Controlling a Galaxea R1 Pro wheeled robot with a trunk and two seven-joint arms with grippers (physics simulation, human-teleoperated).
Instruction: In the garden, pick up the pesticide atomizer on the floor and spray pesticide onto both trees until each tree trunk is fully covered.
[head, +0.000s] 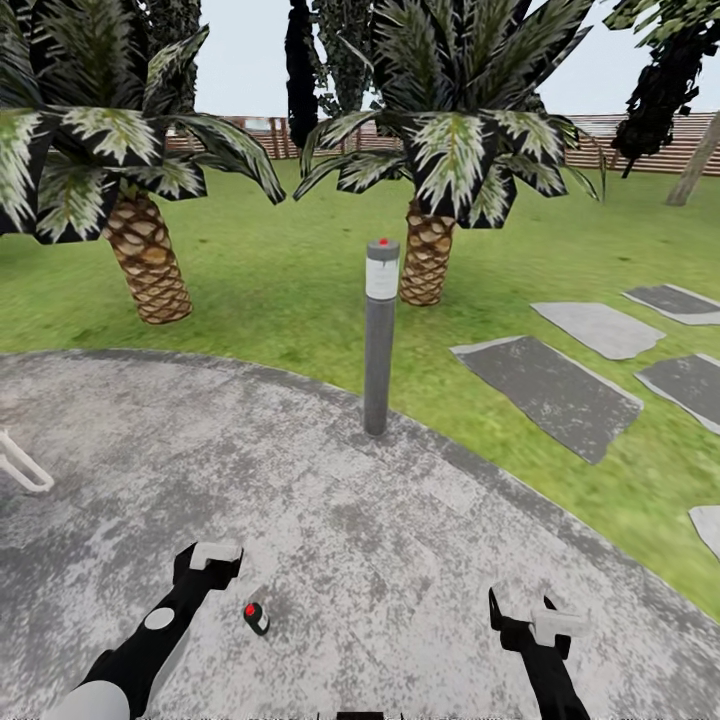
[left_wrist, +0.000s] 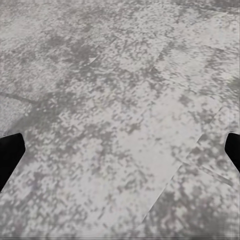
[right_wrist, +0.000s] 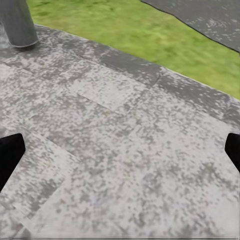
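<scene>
- Head view: I see my left gripper (head: 212, 556) and right gripper (head: 528, 618) low over the mottled grey round stone patio (head: 330, 520), jaws wide and holding nothing. A small dark object with a red dot (head: 256, 617), perhaps the atomizer, lies between them, nearer the left. A grey bollard post (head: 379, 335) stands at the far patio edge, green grass lawn (head: 290, 280) and two short scaly-trunked palms (head: 430, 180) beyond.
- Left wrist view: bare patio between spread black fingertips (left_wrist: 10, 155).
- Right wrist view: patio, post base, grass.

Grey mottled paving (head: 330, 520), lawn (head: 290, 270) beyond, slat fence (head: 640, 140), pale sky.
</scene>
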